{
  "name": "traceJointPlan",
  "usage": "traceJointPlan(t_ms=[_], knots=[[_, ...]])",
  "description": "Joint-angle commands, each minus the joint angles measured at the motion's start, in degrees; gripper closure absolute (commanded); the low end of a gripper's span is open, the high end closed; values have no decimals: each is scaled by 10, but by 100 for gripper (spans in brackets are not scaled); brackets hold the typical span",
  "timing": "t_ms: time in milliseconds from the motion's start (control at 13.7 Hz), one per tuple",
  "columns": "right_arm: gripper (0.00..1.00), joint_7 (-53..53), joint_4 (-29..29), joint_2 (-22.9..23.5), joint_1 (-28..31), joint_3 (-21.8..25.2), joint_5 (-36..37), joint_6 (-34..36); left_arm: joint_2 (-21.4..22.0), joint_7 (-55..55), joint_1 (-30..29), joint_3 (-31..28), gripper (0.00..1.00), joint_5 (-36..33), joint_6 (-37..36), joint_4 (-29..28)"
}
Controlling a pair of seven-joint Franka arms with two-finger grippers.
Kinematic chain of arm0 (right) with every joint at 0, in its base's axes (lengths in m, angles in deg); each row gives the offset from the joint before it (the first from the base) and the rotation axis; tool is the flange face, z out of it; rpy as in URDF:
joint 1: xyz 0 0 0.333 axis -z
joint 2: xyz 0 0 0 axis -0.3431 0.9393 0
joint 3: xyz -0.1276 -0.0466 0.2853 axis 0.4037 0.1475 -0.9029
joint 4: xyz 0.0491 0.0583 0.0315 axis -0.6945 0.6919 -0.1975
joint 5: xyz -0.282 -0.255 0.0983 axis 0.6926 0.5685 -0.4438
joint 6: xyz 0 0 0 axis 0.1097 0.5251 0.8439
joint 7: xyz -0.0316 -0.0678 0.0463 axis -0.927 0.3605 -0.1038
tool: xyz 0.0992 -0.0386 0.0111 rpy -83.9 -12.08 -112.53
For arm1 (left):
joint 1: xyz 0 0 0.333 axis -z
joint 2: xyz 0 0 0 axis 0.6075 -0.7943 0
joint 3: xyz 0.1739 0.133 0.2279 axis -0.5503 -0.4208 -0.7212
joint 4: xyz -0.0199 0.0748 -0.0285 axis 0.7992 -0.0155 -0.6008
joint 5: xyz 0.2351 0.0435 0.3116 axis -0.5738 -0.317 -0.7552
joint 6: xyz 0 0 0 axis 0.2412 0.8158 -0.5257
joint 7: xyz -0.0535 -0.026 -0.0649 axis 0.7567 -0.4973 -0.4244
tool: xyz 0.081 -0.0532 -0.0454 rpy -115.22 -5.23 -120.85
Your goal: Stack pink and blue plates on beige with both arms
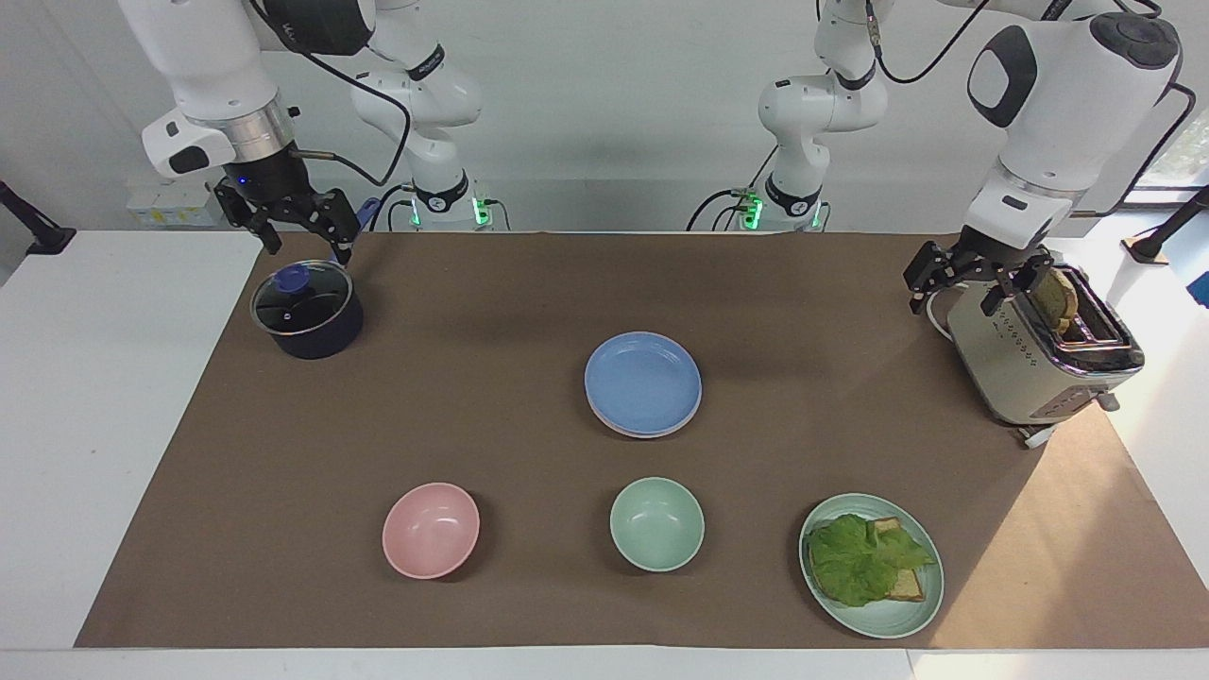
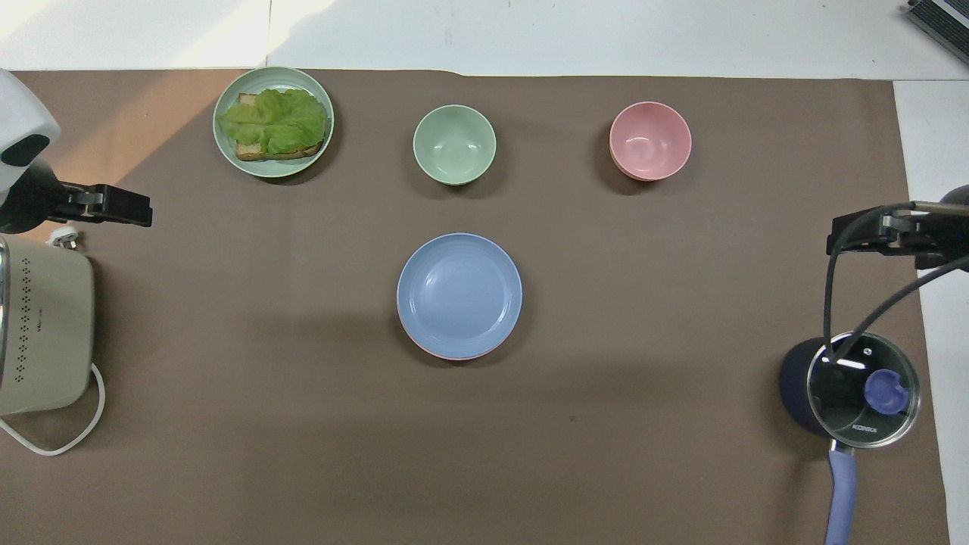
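Right gripper (image 1: 290, 222) open and empty, raised over the lidded pot (image 1: 306, 312), left gripper (image 1: 973, 275) open and empty above the toaster (image 1: 1034, 359), blue plate (image 1: 642, 382) stacked mid-counter, well apart from both, pink plate (image 2: 447, 353) edge showing beneath.

Matte blue plate (image 1: 642, 381); glass-lidded pot (image 1: 305, 312); cream-coloured toaster (image 1: 1034, 359).

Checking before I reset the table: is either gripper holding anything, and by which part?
Nothing is held. The left gripper hangs open over the cream toaster; the right gripper hangs open above the dark lidded saucepan.
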Motion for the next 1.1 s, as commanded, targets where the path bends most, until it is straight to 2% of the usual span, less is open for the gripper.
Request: traceJointPlan(t_ms=[0, 1024], knots=[[0, 27, -53, 31, 4, -11, 10, 35, 3, 2, 19, -19, 0, -9, -9, 2], [0, 30, -32, 19, 1, -13, -3, 37, 3, 2, 12, -21, 0, -8, -10, 2]])
